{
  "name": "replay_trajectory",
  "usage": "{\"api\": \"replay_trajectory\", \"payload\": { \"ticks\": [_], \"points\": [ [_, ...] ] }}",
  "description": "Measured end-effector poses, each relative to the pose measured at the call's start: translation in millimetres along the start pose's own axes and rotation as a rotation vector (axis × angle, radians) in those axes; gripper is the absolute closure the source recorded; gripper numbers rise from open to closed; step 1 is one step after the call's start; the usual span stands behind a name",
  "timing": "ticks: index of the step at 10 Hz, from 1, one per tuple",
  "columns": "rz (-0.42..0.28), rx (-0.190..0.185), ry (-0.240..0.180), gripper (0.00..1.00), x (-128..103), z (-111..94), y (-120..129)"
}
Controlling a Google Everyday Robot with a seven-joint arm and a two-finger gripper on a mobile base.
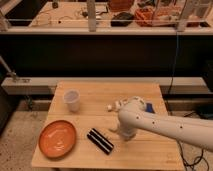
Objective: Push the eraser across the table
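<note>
The eraser (pixel 100 141), a long flat black block with a pale stripe, lies diagonally on the light wooden table (pixel 100 92) near its front edge. My white arm reaches in from the right. Its gripper (pixel 116 132) is low over the table, just right of the eraser's far end, and the wrist hides most of it. The gripper does not touch the eraser.
An orange plate (pixel 57 138) lies at the front left, close to the eraser. A white cup (pixel 72 100) stands at the back left. A small white object (pixel 114 106) and a blue block (pixel 150 106) lie behind the arm.
</note>
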Motion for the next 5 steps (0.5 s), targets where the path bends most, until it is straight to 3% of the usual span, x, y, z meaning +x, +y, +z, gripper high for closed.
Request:
{"api": "replay_trajectory", "payload": {
  "ticks": [5],
  "points": [
    [-0.073, -0.011, 0.0, 0.98, -19.6, 11.8, -14.7]
  ]
}}
